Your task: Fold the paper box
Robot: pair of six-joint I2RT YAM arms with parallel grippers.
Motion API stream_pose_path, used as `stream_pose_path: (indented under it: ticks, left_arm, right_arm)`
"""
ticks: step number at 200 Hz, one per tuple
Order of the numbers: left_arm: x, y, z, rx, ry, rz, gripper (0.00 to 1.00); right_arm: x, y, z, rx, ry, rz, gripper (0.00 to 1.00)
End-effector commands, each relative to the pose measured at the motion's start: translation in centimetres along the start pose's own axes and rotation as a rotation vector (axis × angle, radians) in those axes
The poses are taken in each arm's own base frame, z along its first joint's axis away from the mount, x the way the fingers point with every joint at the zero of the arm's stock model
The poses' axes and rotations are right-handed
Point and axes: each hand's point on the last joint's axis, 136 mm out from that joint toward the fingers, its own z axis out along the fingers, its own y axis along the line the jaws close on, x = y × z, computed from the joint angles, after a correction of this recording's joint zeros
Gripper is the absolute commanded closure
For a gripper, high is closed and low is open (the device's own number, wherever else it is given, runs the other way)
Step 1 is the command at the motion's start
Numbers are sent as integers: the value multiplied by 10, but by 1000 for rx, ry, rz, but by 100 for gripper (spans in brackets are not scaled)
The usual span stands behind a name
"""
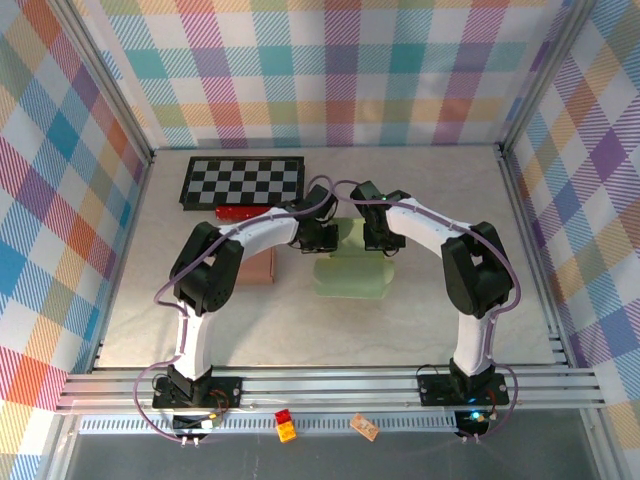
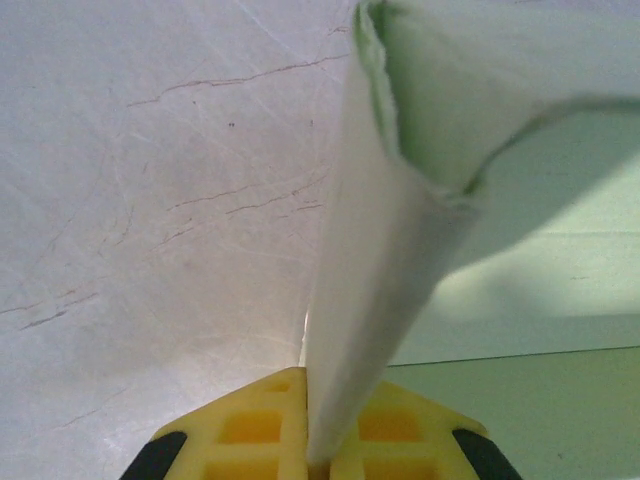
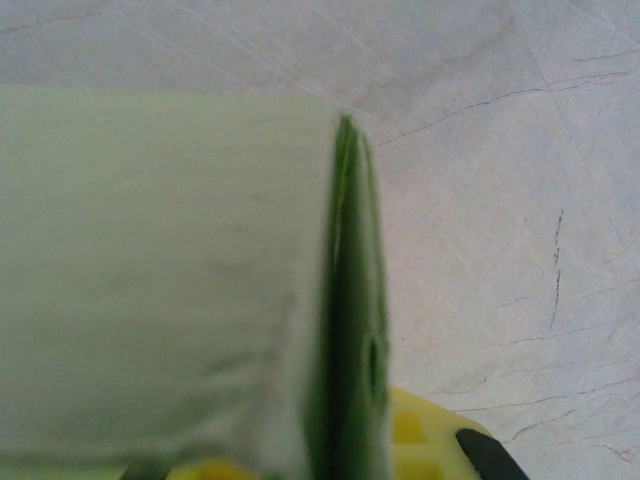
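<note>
Both my arms are reaching in over the middle of the table, meeting at the pale green paper box. It sits roughly dead centre, part-folded, with its side walls standing up.

My left pincer is at the box's far left side. In the left wrist view the left pincer is closed on a wall of the paper box. The sheet runs straight down between my yellow fingers and curls over at the top, and the box floor lies off to the right.

My right pincer is at the far right side. In the right wrist view it's blurry, but the right pincer looks pinched on the upright green edge of the paper box, with one yellow finger tight against it.

Other stuff on the table: a checkerboard at the far left with a red object just in front of it, and a brownish box beside my left arm. Down by the near rail there's a small red-and-yellow block.
</note>
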Motion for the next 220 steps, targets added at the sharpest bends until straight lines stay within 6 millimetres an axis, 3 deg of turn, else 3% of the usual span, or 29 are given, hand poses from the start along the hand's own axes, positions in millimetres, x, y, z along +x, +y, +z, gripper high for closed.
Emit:
stream_pose_path:
  ticks: [1,44,76,98,139,160,179,220]
  left_arm:
    - [4,21,1,-93,-36,-41,100]
    - [4,22,7,-107,-14,-24,92]
    - [3,26,6,-145,-14,-3,92]
    - [4,28,3,-184,-22,12,84]
    - [6,29,4,-182,-29,5,83]
    - [4,26,5,-174,-29,12,90]
    - [6,28,7,-193,-19,22,91]
    - [12,33,6,-239,-28,29,82]
  right_arm:
    - [13,0,-7,6,31,-15,100]
    - [13,1,-6,-2,32,-20,100]
    - [11,1,-7,2,32,-19,100]
    - [11,2,-7,5,35,-15,100]
    - [11,3,-6,1,36,-14,100]
    - [11,3,-6,-2,37,-15,100]
    - [12,3,-6,-2,40,-14,100]
    - [11,4,-7,-3,41,-13,100]
